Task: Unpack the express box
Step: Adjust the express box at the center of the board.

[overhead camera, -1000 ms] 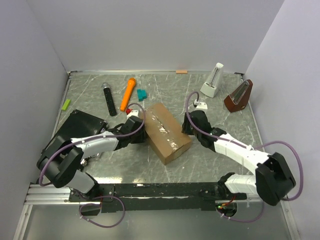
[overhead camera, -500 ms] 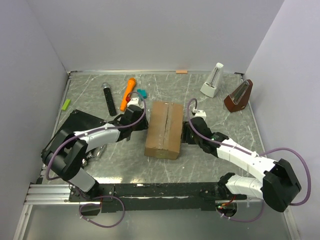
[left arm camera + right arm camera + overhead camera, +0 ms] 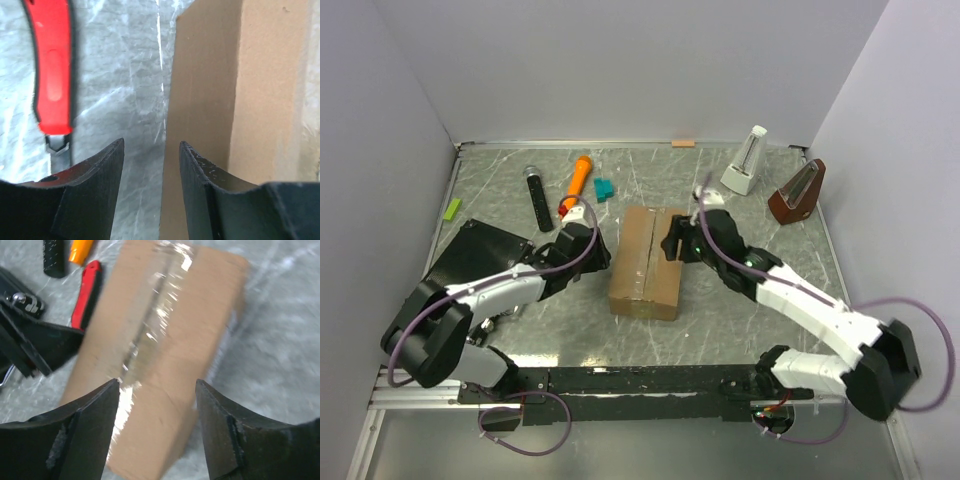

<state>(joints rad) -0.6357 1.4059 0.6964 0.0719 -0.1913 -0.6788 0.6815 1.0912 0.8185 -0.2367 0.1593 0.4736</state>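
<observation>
Cardboard box (image 3: 645, 265) at middle of tabletop (image 3: 720, 335), flaps closed, tape along top seam. Left gripper (image 3: 151, 145) low beside box's left wall — fingers (image 3: 95, 185) partly spread, gripping nothing. Right gripper (image 3: 157, 382) over the box top — fingers (image 3: 80, 430) spread wide, empty. Red knife (image 3: 52, 75) lies left of box.

plain pale lavender-ish walls (image 3: 620, 70) closed it in at the back and both sides. the tabletop (image 3: 740, 325) was grey marble-look stuff with white streaks, evenly lit, with a metal rail (image 3: 395, 392) along the near edge and orange tape (image 3: 683, 143) at the back.
</observation>
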